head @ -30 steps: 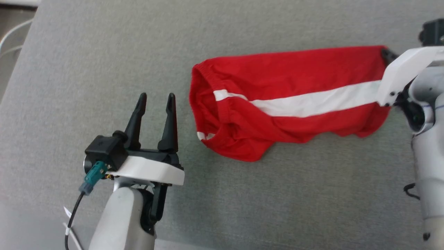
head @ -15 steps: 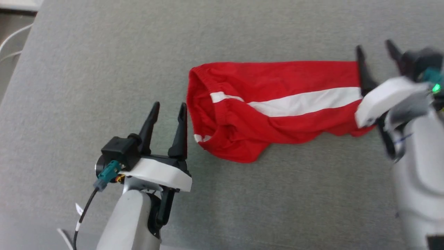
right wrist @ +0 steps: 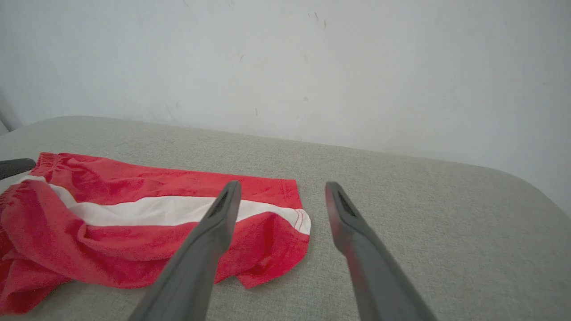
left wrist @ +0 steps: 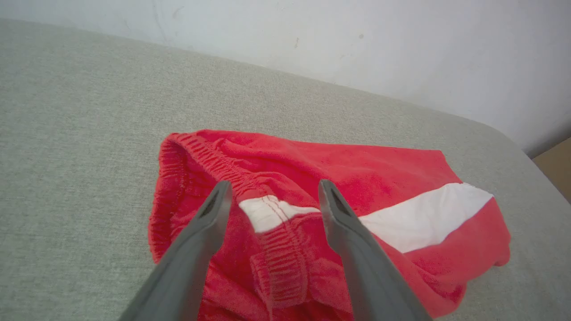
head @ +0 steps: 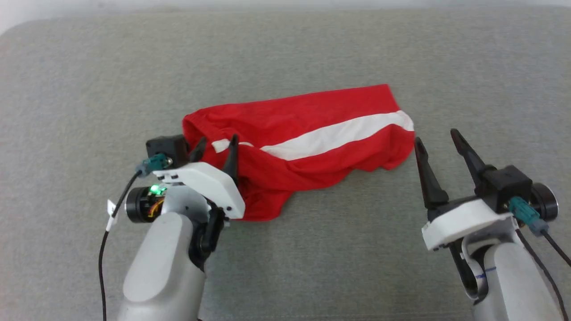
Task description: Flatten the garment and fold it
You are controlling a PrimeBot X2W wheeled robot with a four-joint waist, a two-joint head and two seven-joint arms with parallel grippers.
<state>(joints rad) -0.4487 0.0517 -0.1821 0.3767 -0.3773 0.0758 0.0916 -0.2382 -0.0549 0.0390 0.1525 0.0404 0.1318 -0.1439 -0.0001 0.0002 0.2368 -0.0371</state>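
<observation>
The garment is red with a white band and lies rumpled on the grey padded surface, its elastic waistband at the left end. My left gripper is open, its two fingers over the waistband end; in the left wrist view the left gripper straddles the white band's tip on the garment. My right gripper is open, just right of the garment's leg end and apart from it. In the right wrist view the right gripper holds nothing, and the garment lies to its left.
The grey padded surface stretches all around the garment. Its far edge meets a pale wall. A rounded corner of the surface shows at the right in the left wrist view.
The head camera has shifted. My right gripper has opened, let go of the garment's right end and drawn back beside it. My left gripper has moved over the waistband end.
</observation>
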